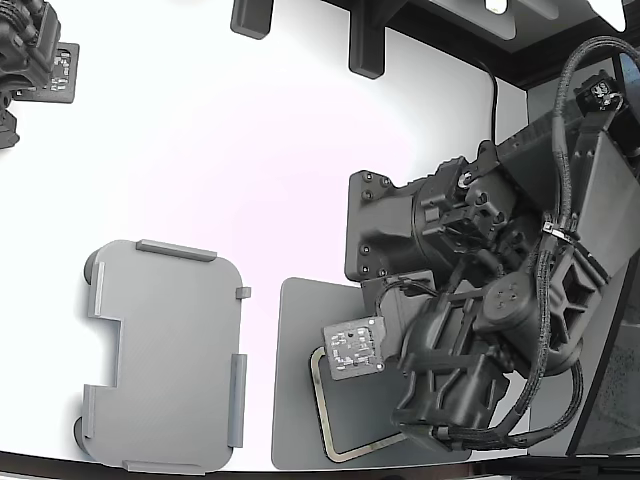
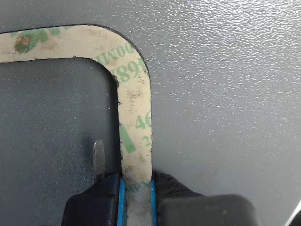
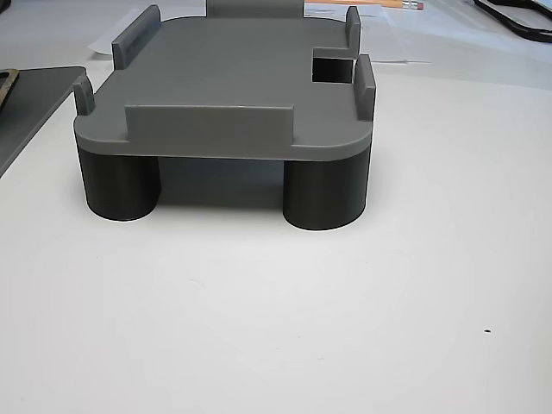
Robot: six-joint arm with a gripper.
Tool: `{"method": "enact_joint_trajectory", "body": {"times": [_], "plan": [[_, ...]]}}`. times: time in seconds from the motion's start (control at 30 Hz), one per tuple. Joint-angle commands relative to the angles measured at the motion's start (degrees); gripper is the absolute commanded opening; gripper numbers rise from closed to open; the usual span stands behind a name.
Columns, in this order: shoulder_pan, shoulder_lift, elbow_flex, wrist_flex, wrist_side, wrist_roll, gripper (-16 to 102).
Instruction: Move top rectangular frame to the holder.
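Blue-edged jaws of the gripper (image 2: 136, 188) pinch one side of the top rectangular frame (image 2: 134, 108), which lies flat on the dark mat (image 2: 225, 94) beyond them. Well off from the jaws, the holder (image 1: 165, 355) stands empty. Grasp looks made; lifting, carrying and placing remain.
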Motion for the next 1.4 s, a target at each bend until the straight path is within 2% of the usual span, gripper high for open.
{"method": "enact_joint_trajectory", "body": {"times": [0.0,0.23,0.47,0.7,1.0,1.37], "plan": [[-1.7,0.9,-3.9,2.3,-0.3,-0.4,-10],[-3.3,-1.1,-17.6,12.4,2.7,6.3,-11],[-4.9,-7.7,-33.7,20.8,8.1,25.6,-11],[-9.5,-12.7,-43.1,20.8,8.8,43.8,-11],[-17.5,-22.1,-50.8,20.9,14.6,69.4,-11],[-21.2,-30.9,-59.1,20.9,12.0,81.6,-11]]}}
